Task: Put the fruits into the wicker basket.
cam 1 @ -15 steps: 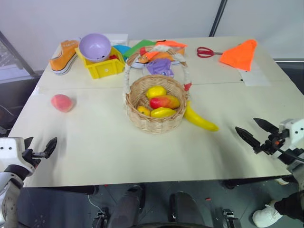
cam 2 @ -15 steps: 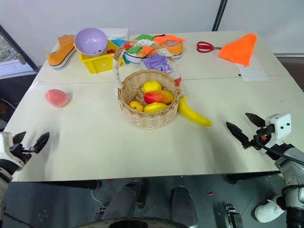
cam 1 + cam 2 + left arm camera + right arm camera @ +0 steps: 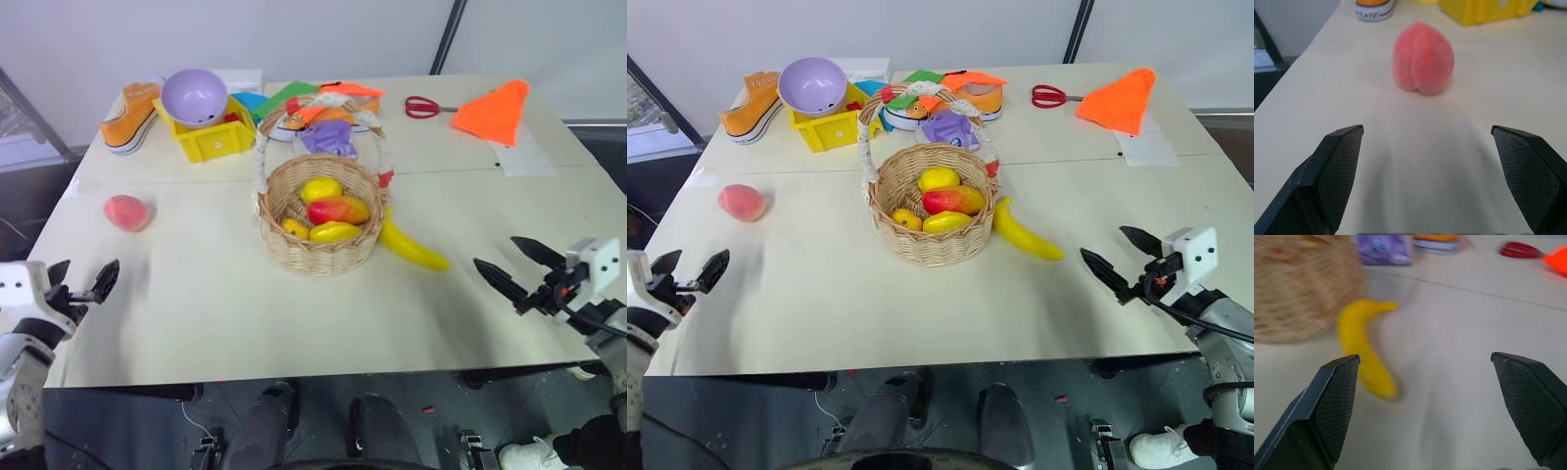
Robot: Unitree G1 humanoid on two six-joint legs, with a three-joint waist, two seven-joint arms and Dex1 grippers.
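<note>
A pink-red peach (image 3: 127, 211) lies on the table's left side, also seen straight ahead in the left wrist view (image 3: 1422, 58). My left gripper (image 3: 80, 279) hovers open near the front left edge, short of the peach. A yellow banana (image 3: 411, 247) rests against the right side of the wicker basket (image 3: 318, 257), which holds a lemon, a mango and other yellow fruit. My right gripper (image 3: 517, 264) is open at the front right, pointing toward the banana (image 3: 1364, 351), with a gap of bare table between them.
At the back stand a yellow bin (image 3: 211, 137) with a purple bowl (image 3: 194, 95), an orange shoe (image 3: 129, 116), coloured toys, red scissors (image 3: 426, 107) and an orange cloth (image 3: 498, 113). A paper sheet (image 3: 529, 157) lies at the right.
Both grippers have edged a little inward and forward over the table, the right one toward the banana, the left one toward the peach. The fruits and basket lie as before.
</note>
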